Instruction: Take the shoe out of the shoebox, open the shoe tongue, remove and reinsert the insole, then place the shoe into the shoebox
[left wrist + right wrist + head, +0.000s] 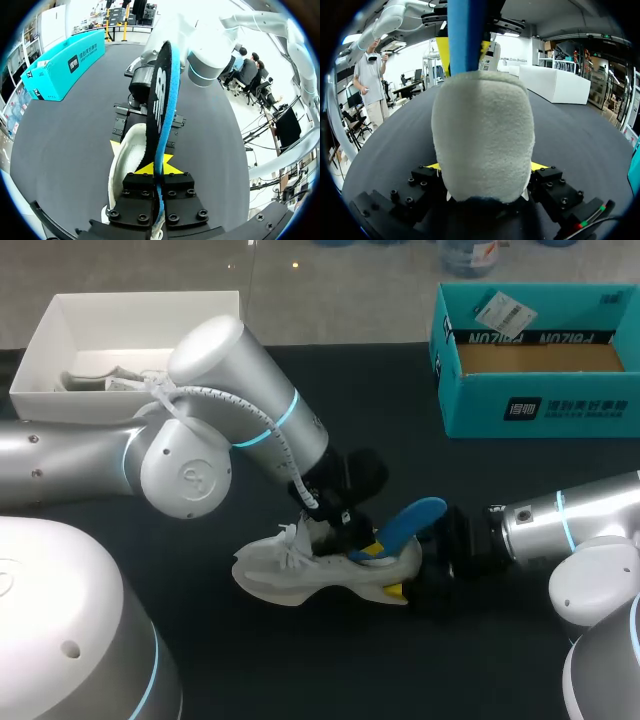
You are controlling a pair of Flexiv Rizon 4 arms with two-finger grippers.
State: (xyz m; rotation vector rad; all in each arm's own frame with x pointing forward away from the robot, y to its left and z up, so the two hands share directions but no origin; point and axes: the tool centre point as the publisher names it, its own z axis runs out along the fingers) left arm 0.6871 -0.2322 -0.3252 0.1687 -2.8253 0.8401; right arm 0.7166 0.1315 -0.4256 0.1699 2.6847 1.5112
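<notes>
Shoe (300,580) stands on its sole on the table (260,660), near edge, just short of centre, toe toward 9 o'clock and heel toward 3. Right gripper (485,167) comes in from 3 o'clock and is clamped on the heel, one yellow tip on each side of the padded collar. Left gripper (154,169) sits over the shoe mouth, fingers pressed together on the blue insole (412,517). One end of the insole is at the opening by the fingers; the rest stands clear of the shoe, slanting out toward 2 o'clock above the heel. Laces bunch loose near the toe end. Farther off, at 11 o'clock, a white box (45,345) with some pale contents I cannot make out; at 1 o'clock, the teal shoebox (540,405), open, nothing visible inside. Judgement: insole step in hand, whether drawing out or feeding back cannot be told. Next move calls for the right grip to keep the heel steady while the left works the insole along the shoe's length, without buckling it.
</notes>
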